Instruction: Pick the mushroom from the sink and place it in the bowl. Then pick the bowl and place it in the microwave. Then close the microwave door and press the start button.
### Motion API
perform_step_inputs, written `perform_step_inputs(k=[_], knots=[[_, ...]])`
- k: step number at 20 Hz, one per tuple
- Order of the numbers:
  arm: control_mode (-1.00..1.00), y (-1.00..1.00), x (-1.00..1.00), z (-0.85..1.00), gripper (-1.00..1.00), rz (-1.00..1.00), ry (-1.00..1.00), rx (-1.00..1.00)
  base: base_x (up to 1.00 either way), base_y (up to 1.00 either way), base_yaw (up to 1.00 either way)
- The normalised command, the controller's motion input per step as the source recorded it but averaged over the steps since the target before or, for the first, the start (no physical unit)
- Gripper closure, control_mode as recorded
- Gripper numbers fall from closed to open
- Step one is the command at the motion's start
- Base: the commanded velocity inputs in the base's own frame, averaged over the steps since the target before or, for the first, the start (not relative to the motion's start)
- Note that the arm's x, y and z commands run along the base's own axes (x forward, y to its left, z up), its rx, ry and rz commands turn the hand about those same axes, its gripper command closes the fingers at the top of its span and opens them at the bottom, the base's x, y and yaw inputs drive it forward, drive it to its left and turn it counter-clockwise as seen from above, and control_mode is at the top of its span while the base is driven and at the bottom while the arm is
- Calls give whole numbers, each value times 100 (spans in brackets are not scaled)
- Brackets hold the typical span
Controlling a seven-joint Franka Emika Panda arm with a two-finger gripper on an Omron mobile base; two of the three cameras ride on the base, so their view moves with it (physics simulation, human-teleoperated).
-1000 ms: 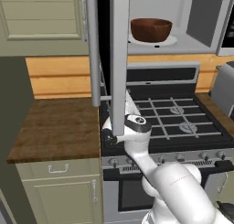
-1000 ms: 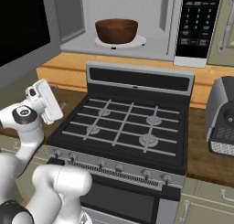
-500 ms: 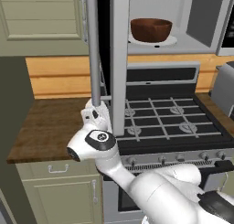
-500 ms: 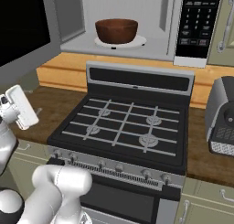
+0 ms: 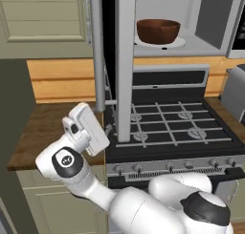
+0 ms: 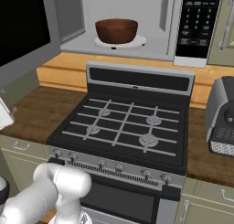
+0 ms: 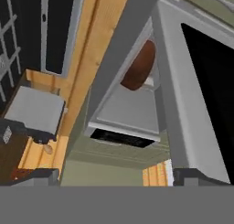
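While standing open, microwave door [image 5: 123, 61] seen edge-on in left base view, black window visible in hand view. Bowl [image 5: 158, 30] resting on white turntable plate [image 6: 137, 40] inside microwave [image 6: 137, 22], above the stove [image 6: 123, 127]. Mushroom too small to tell. Pincer [image 7: 114, 175] spread wide, holding nothing, tips apart at bottom of hand view, pointing up toward door and bowl. White hand [image 5: 88, 128] raised over wooden worktop [image 5: 43, 128], left of stove, just beside lower edge of door. Coffee machine on the right.
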Motion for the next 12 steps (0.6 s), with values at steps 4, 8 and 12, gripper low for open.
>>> perform_step_inputs(k=[4, 8, 12], knots=[[-100, 8, -46, 64, -100, -35, -25, 3, 0, 0, 0], [-100, 0, -29, 57, -100, -36, -26, 3, 0, 0, 0], [-100, -8, -13, 39, -100, -31, -24, 8, 0, 0, 0]])
